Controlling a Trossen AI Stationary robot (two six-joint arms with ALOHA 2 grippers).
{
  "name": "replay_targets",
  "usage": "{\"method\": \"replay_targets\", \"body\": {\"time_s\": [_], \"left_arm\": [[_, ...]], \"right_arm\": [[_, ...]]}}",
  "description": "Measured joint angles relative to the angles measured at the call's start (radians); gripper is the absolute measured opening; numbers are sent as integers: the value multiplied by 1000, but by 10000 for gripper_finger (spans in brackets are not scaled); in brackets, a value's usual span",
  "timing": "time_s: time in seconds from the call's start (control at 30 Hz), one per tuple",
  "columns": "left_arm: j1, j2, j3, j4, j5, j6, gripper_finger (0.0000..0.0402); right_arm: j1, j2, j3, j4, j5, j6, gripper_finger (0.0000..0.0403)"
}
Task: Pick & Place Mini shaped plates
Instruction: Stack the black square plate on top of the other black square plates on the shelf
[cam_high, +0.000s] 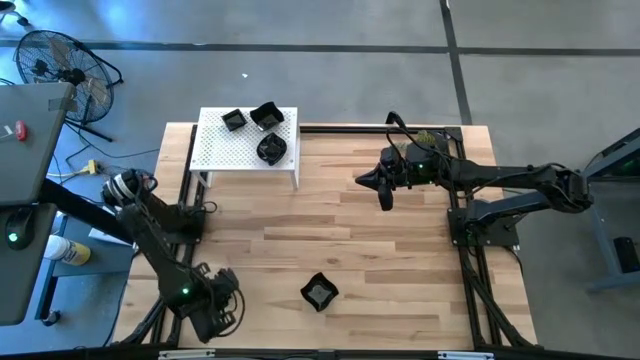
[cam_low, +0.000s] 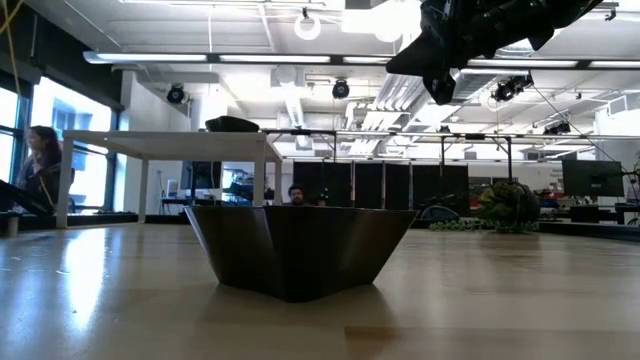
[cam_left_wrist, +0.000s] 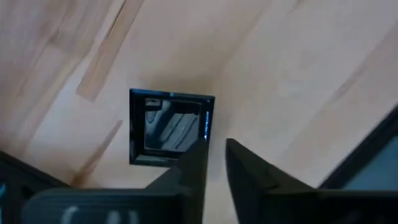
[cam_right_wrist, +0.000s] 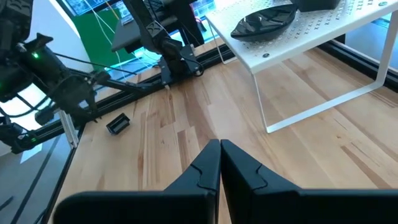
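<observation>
A small square black plate (cam_left_wrist: 170, 127) lies flat on the wooden table near its front left corner, and also shows in the right wrist view (cam_right_wrist: 118, 123). My left gripper (cam_left_wrist: 216, 155) points down just over it, slightly open, with nothing between the fingers; one fingertip overlaps the plate's corner in its wrist view. An angular black plate (cam_high: 318, 292) rests on the table near the front middle and also fills the low view (cam_low: 300, 250). Three more black plates (cam_high: 266, 115) sit on the white perforated stand (cam_high: 225, 150). My right gripper (cam_high: 385, 190) hangs shut above the table's right middle.
The white stand (cam_right_wrist: 323, 37) stands on thin legs at the table's far left. Black frame rails run along the table's left and right edges (cam_high: 462, 250). A green plant (cam_low: 510, 205) sits at the far right. Bare wood lies between the stand and the angular plate.
</observation>
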Motion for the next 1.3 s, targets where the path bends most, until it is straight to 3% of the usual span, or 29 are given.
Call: {"method": "replay_targets", "body": {"time_s": [0.23, 0.7, 0.83, 1.1, 1.3], "left_arm": [[1, 68, 0, 30, -27, 66, 125], [-12, 182, 0, 49, 28, 7, 130], [-12, 186, 0, 42, 21, -14, 108], [-12, 186, 0, 43, 20, -14, 10], [-10, 176, 18, 48, 28, 8, 5]], "right_arm": [[0, 0, 0, 0, 1, 2, 7], [0, 0, 0, 0, 2, -4, 7], [0, 0, 0, 0, 2, -4, 7], [0, 0, 0, 0, 38, -16, 7], [0, 0, 0, 0, 54, -26, 7]]}}
